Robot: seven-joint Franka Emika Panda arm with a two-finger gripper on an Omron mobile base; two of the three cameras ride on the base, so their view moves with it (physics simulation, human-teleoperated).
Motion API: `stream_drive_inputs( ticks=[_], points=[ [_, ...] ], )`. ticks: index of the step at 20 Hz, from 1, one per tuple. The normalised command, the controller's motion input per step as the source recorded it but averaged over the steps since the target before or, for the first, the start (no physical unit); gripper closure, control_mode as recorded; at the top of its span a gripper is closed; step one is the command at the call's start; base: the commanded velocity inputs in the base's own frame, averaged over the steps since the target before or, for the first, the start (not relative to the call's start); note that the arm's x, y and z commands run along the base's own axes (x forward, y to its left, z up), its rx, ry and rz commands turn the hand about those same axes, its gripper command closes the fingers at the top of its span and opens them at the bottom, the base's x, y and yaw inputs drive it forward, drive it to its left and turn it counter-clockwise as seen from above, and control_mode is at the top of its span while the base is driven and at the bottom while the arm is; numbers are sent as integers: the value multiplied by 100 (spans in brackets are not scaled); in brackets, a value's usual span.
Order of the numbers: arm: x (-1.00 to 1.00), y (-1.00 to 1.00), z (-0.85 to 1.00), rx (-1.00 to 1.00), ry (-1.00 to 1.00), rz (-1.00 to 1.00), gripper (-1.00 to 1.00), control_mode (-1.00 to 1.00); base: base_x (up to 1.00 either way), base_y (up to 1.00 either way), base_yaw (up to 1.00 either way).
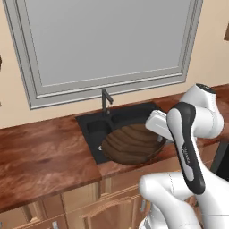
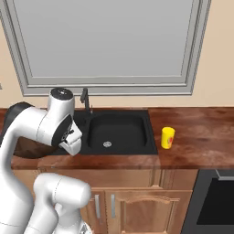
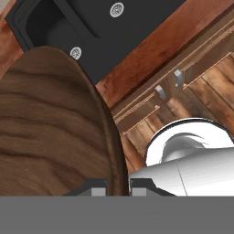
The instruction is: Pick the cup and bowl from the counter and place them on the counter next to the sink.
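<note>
The bowl (image 1: 132, 145), wide, shallow and dark brown with a wood grain, hangs tilted over the near edge of the sink (image 1: 91, 127), its hollow showing nothing inside; in the hand view its rim runs down between the two dark finger tips, so the gripper (image 3: 118, 185) is clamped on the bowl's edge. The sink is matte black with two basins, each with a silver drain (image 3: 117, 8), and neither basin holds anything; a thin black faucet (image 1: 105, 101) stands at its far side. The cup (image 2: 167, 137), a small yellow tapered tumbler with a red mark, stands upright on the counter (image 2: 201, 132) just right of the sink, and its inside cannot be made out. In the right base view the bowl is mostly hidden behind the white arm, with only a dark brown sliver showing at the left; in the left base view the arm covers the bowl's right side and the gripper itself. The counter is glossy reddish-brown wood grain over light wooden cabinets (image 2: 123, 201) with small metal handles; a black oven (image 2: 217, 201) is cut off at the lower right.
</note>
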Motion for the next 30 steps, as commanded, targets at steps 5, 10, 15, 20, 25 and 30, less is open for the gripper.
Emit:
stream_drive_inputs(
  ticks=[5, 10, 15, 20, 25, 30],
  points=[
    [0, 0, 0, 0, 0, 0, 100, 100, 59, 72, -10],
    [0, 0, 0, 0, 0, 0, 100, 100, 33, 38, -2],
    [0, 0, 0, 0, 0, 0, 100, 100, 3, 3, 0],
    [0, 0, 0, 0, 0, 0, 100, 100, 0, 0, 0],
    [0, 0, 0, 0, 0, 0, 100, 100, 0, 0, 0],
    [0, 0, -1, 0, -1, 0, 100, -100, 0, 0, 0]
  ],
)
